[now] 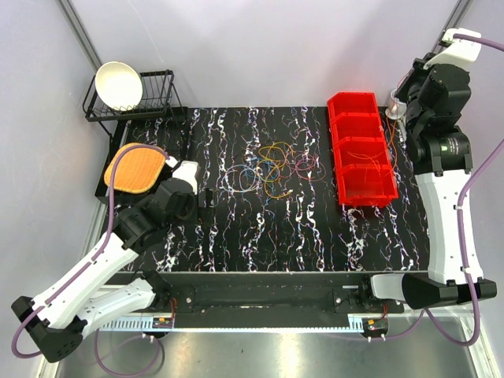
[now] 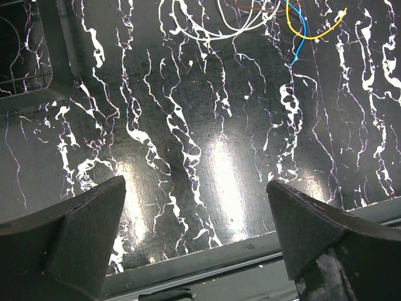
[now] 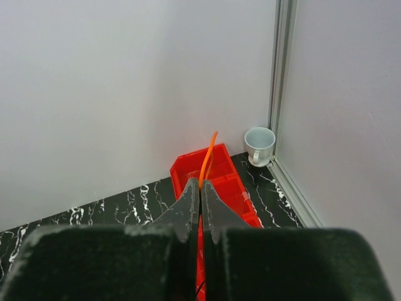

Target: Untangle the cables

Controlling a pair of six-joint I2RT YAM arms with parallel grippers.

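The cables (image 1: 272, 169) lie in a loose tangle of thin orange, yellow, blue and purple loops at the middle of the black marbled table. In the left wrist view the near ends of a white loop (image 2: 213, 31), a yellow strand (image 2: 313, 34) and a blue strand (image 2: 299, 44) show at the top. My left gripper (image 1: 208, 197) (image 2: 194, 183) hangs open well above the table, left of the tangle, with nothing between its fingers. Raised over the red bins (image 3: 216, 166), my right gripper (image 3: 200, 188) is shut on a thin orange cable (image 3: 208, 157) that sticks up past its fingertips.
A row of red bins (image 1: 361, 146) stands at the table's right side. A white cup (image 3: 259, 145) sits in the far right corner. At the back left are a black wire rack (image 1: 157, 98) holding a white bowl (image 1: 118, 85), and an orange round mat (image 1: 134, 169).
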